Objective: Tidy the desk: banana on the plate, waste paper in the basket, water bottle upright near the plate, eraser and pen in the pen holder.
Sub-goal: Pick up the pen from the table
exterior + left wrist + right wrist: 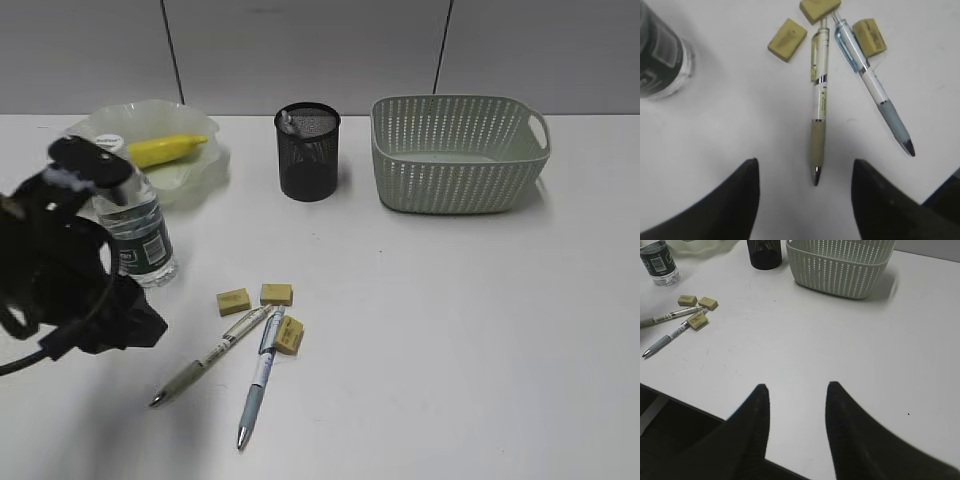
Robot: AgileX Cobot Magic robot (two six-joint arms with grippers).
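The banana (170,148) lies on the pale green plate (120,122). The water bottle (140,235) stands upright next to the plate. Three yellow erasers (233,301) (277,293) (289,335) and two pens, one with an olive grip (210,355) and one blue (262,370), lie on the table. My left gripper (805,165) is open above the table, and the olive pen's (819,100) tip lies between its fingers. My right gripper (797,386) is open and empty over bare table near the front edge. No waste paper shows.
The black mesh pen holder (308,152) stands at the back centre, with something pale at its rim. The green basket (455,150) stands at the back right. My left arm (70,270) covers the table's left front.
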